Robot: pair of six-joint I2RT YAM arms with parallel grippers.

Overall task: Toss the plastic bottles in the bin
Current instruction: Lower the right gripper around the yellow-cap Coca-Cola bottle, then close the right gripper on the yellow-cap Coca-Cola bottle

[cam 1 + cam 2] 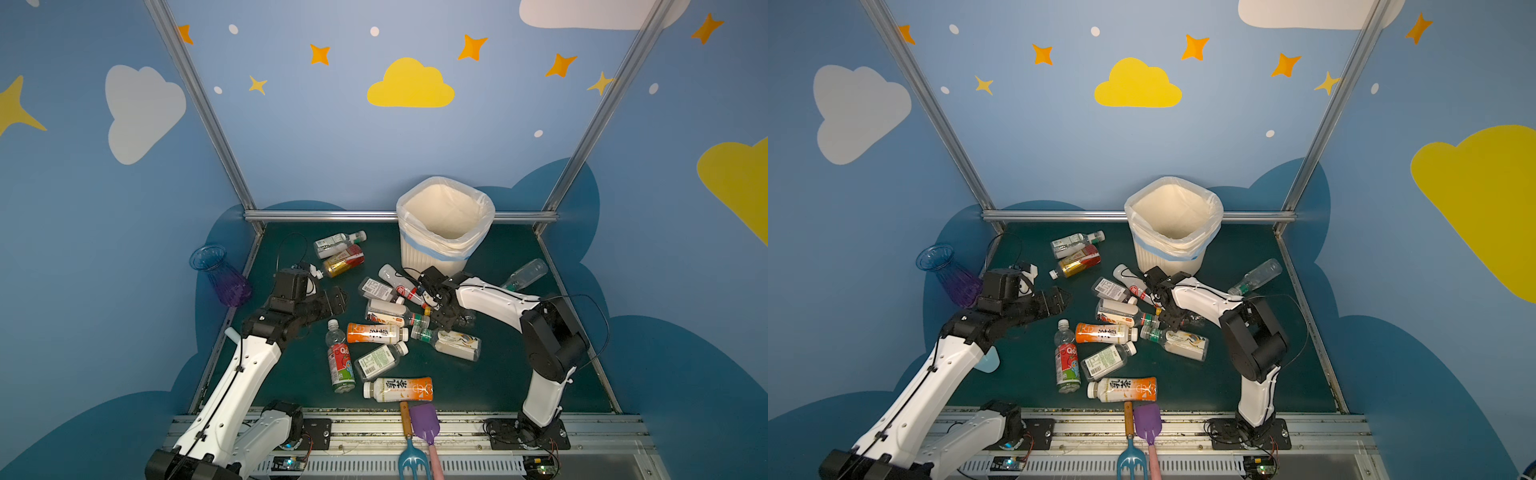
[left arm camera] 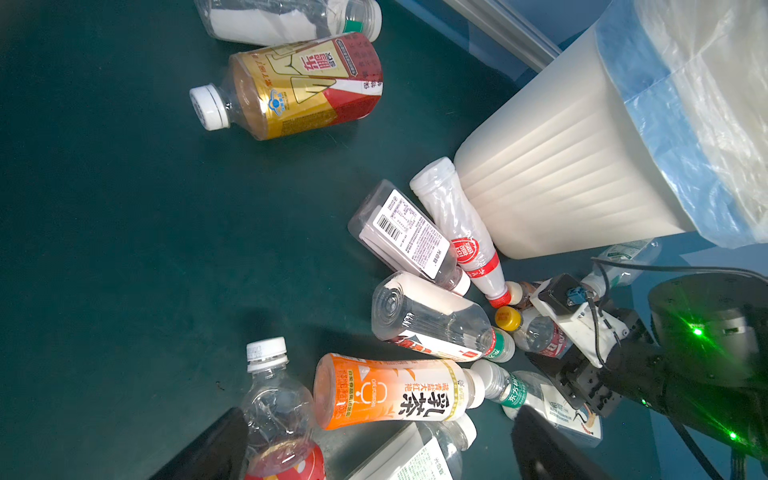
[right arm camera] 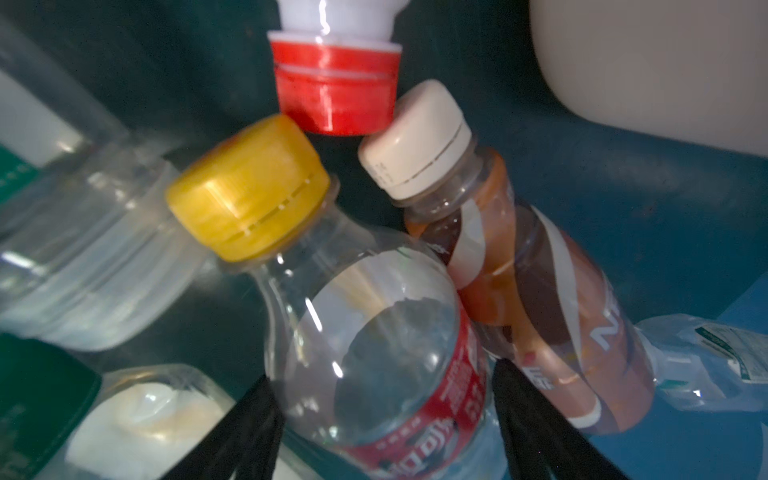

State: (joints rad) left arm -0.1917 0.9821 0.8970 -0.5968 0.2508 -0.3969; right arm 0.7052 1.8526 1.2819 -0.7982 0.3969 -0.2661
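Note:
Several plastic bottles lie scattered on the dark green table, among them an orange-labelled one (image 1: 372, 332) and a gold-and-red one (image 1: 343, 262). The cream ribbed bin (image 1: 432, 253) (image 1: 1167, 259) stands at the back, bag-lined, and I see nothing inside it. My right gripper (image 3: 386, 436) (image 1: 446, 322) is down in the pile, open. Its black fingers flank a clear bottle with a yellow cap and a red label (image 3: 374, 332). A brown bottle with a cream cap (image 3: 540, 299) lies against it. My left gripper (image 1: 340, 299) (image 2: 380, 453) hovers wide open left of the pile, holding nothing.
A blue-purple ribbed vase (image 1: 222, 274) leans outside the table's left edge. A purple toy spade (image 1: 424, 422) and a blue toy fork (image 1: 409, 457) lie at the front rail. A clear bottle (image 1: 525, 274) lies at the right edge. Aluminium posts and a back rail (image 1: 324, 215) frame the table.

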